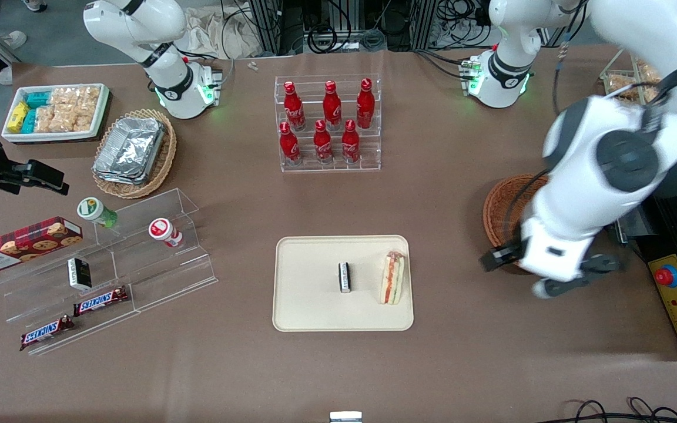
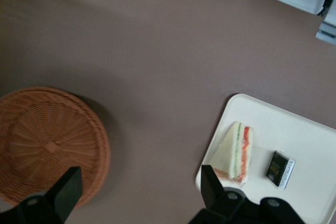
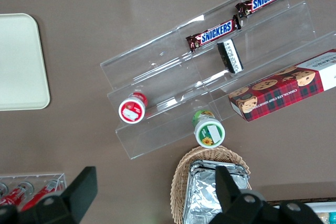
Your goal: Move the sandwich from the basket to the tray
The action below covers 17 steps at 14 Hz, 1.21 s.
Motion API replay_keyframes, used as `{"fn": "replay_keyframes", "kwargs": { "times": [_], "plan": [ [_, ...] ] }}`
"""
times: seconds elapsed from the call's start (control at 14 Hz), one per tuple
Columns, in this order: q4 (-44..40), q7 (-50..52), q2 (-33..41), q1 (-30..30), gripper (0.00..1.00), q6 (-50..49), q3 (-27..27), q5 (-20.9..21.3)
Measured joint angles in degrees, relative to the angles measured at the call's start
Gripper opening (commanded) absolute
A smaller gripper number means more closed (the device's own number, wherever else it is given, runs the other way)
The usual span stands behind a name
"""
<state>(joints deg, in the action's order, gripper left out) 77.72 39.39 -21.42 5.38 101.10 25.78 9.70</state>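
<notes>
The sandwich looks light and soft: two slabs of pale bread that would squash or slide apart under a hard squeeze, with a moist filling that could slip out along the cut face. My judgement is that the safest hold is across the two flat bread faces, near the middle of the wedge and with gentle pressure, not on the thin pointed corner or on the filling edge. It is a triangular wedge of white bread with stripes of red and green along its exposed edge, standing on a side with that striped edge turned up. It lies on the tray, close to the rim at the tray's end toward the working arm, well apart from the small dark packet near the tray's middle. The basket, off the tray toward the working arm's end of the worktop, holds nothing visible, so the transfer is not yet done. The claw hovers above bare worktop between tray and basket, nearer the basket; its fingers are spread wide and grip nothing.
</notes>
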Motion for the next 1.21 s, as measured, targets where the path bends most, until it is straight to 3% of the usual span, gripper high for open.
{"fn": "replay_keyframes", "kwargs": {
  "times": [0.21, 0.57, 0.93, 1.21],
  "plan": [
    [10.0, -10.4, 8.9, 1.4, 1.0, 1.7, -3.9, -4.5],
    [23.1, -23.4, 16.8, 0.9, 1.0, 5.0, -9.0, -5.3],
    [23.3, -35.4, 18.0, 1.0, 1.0, -0.1, -13.0, -6.2],
    [16.8, -41.4, 17.9, 1.1, 1.0, -6.9, -15.9, -6.8]
  ]
}}
